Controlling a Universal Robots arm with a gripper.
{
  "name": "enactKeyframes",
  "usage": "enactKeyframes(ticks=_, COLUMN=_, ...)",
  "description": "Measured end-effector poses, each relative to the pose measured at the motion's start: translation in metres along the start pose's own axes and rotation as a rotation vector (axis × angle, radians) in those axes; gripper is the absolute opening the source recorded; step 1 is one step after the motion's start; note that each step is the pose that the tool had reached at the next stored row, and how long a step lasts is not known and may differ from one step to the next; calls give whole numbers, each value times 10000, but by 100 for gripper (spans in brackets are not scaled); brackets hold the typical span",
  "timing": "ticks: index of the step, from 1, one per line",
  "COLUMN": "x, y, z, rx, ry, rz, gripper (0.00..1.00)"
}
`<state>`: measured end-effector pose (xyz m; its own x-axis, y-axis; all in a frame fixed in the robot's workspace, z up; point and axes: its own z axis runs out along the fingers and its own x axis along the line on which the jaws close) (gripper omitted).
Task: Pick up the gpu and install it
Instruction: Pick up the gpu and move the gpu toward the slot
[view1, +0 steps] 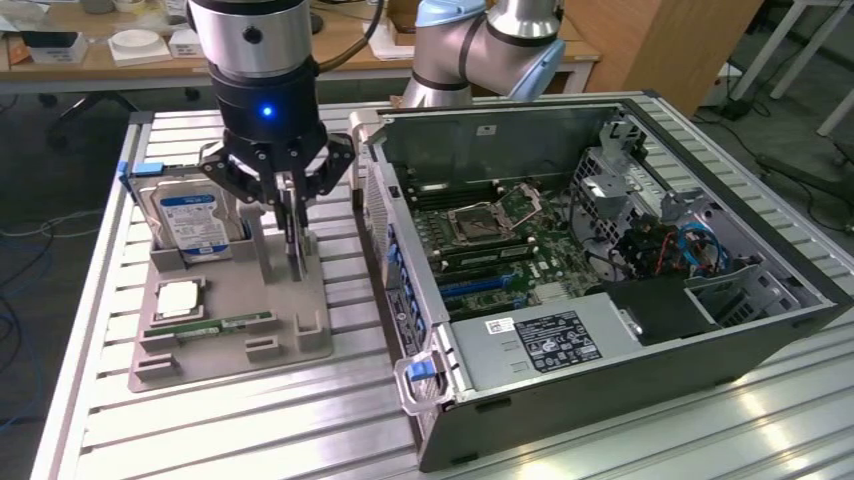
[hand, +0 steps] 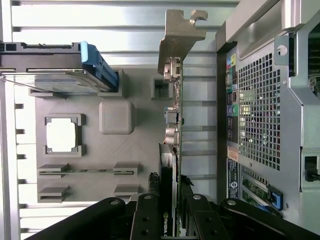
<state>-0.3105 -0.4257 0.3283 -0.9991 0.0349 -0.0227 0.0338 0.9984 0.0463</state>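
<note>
The gripper (hand: 169, 186) pinches the gpu (hand: 177, 112) on edge, upright at the grey parts tray (view1: 314, 335), beside the open computer case (view1: 641, 360); both rest on a slatted aluminium table (view1: 240, 430); behind stands a cluttered wooden desk (view1: 80, 72); cables (view1: 14, 300) trail over the dark floor.

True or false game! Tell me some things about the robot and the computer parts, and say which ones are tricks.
1. The gripper has fingers on both sides of the gpu. True.
2. The computer case is open, so the motherboard shows. True.
3. The hard drive lies flat inside the computer case. False: the hard drive stands upright in the grey holder, outside the case.
4. The gpu is plugged into the motherboard. False: it is held on edge above the grey holder.
</note>
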Motion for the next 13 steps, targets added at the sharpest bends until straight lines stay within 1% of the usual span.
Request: enactKeyframes(ticks=13, x=-1, y=3, z=-61, rx=0, ry=0, rz=0, gripper=26)
